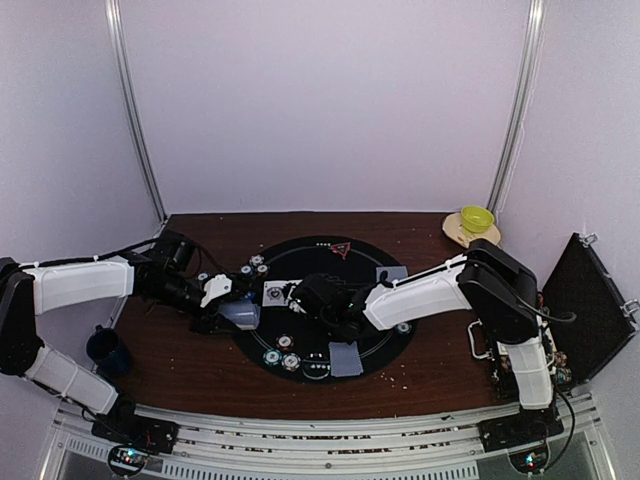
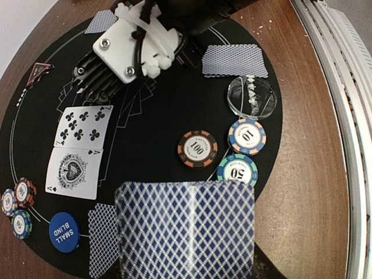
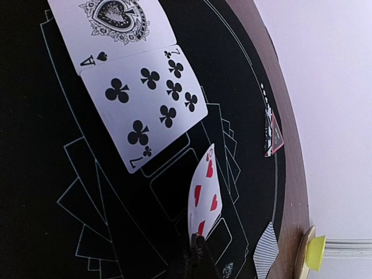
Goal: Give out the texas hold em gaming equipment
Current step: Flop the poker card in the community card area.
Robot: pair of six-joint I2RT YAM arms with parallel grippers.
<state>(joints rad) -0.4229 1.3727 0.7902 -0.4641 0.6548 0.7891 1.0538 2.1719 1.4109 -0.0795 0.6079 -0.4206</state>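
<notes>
The left gripper (image 1: 232, 308) clamps the deck (image 2: 186, 226) over the mat's (image 2: 168, 116) left edge. At the mat's centre the ace of spades (image 2: 74, 172) and seven of clubs (image 2: 83, 125) lie face up. The right gripper (image 3: 197, 251) pinches a tilted hearts card (image 3: 204, 189) by one edge; it is best laid flat in the next outline, clear of the seven. Only the right wrist view shows its pips.
</notes>
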